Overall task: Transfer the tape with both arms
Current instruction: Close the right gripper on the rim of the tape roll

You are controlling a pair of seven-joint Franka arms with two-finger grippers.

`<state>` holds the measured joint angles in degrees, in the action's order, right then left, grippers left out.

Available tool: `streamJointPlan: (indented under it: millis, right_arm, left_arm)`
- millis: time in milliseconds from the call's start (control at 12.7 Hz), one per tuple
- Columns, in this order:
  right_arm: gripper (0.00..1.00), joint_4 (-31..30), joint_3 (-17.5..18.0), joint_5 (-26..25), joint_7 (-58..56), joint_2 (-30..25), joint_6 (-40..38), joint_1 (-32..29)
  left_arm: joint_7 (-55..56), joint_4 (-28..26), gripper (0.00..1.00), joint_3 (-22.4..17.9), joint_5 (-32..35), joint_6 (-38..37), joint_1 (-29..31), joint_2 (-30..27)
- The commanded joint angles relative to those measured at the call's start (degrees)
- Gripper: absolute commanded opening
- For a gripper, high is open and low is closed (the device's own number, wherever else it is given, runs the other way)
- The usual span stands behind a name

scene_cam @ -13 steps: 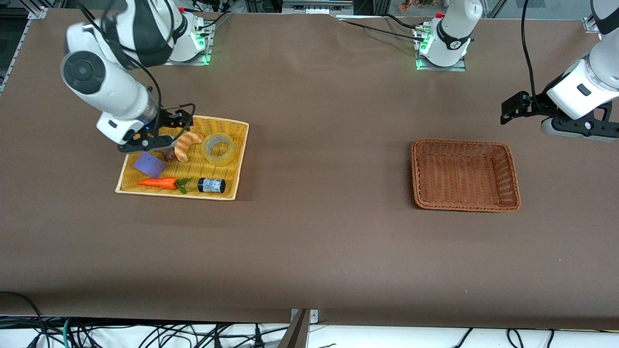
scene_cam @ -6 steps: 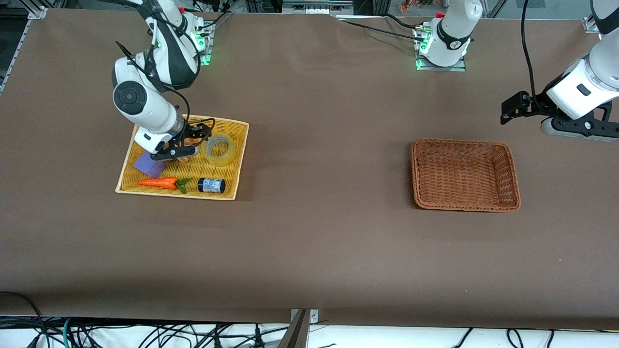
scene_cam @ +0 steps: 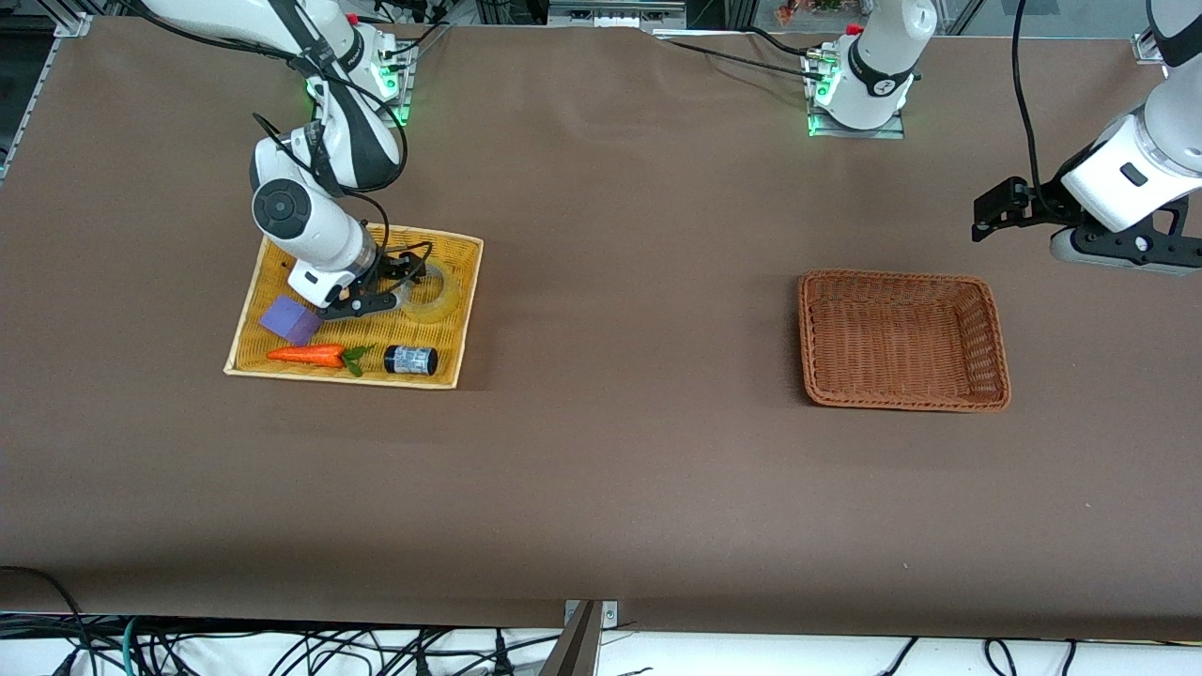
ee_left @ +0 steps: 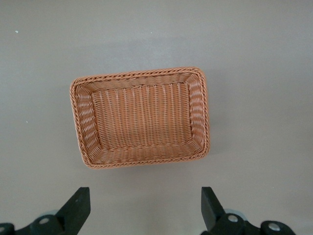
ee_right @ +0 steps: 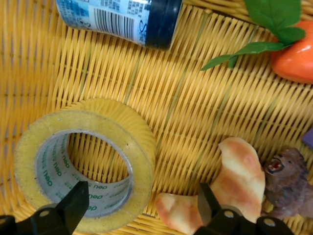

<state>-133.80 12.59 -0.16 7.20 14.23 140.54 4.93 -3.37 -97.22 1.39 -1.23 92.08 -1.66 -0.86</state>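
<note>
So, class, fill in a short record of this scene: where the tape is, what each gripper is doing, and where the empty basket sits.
tape: lying flat in the yellow tray
right gripper: open, low over the tape's rim
left gripper: open, waiting above the table beside the brown basket
brown basket: empty, toward the left arm's end
also in tray: carrot, jar, purple block
</note>
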Motion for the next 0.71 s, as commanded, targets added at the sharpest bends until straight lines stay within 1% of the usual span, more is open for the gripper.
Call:
streamJointPlan:
  millis: [0,79,314,471,550,629]
  right_arm:
    - [0.87,-0.94,0.42,0.07,1.50,-0.17,1.14,-0.01]
    - [0.79,-0.94,0.42,0.07,1.50,0.18,1.49,-0.01]
    - [0.52,-0.94,0.42,0.07,1.41,1.67,2.89,-0.01]
    - [0.22,-0.76,0.51,0.07,1.41,1.33,2.46,-0.01]
    - [0.02,-0.42,0.94,0.07,1.32,0.63,2.02,-0.01]
    - [0.00,0.37,1.21,0.07,1.15,-0.33,0.71,-0.10]
  left_arm:
    - [-0.41,0.98,1.00,-0.07,-1.06,-1.12,0.16,0.07]
    - [-0.41,1.06,1.00,0.01,-1.14,-1.12,0.16,-0.02]
    - [-0.41,0.98,1.00,-0.07,-1.14,-1.12,0.16,-0.02]
    - [-0.32,1.06,1.00,-0.07,-1.14,-1.12,0.07,-0.02]
    - [-0.32,1.06,1.00,-0.07,-1.14,-1.12,0.07,0.07]
    - [-0.32,1.06,1.00,-0.07,-1.14,-1.12,0.07,-0.02]
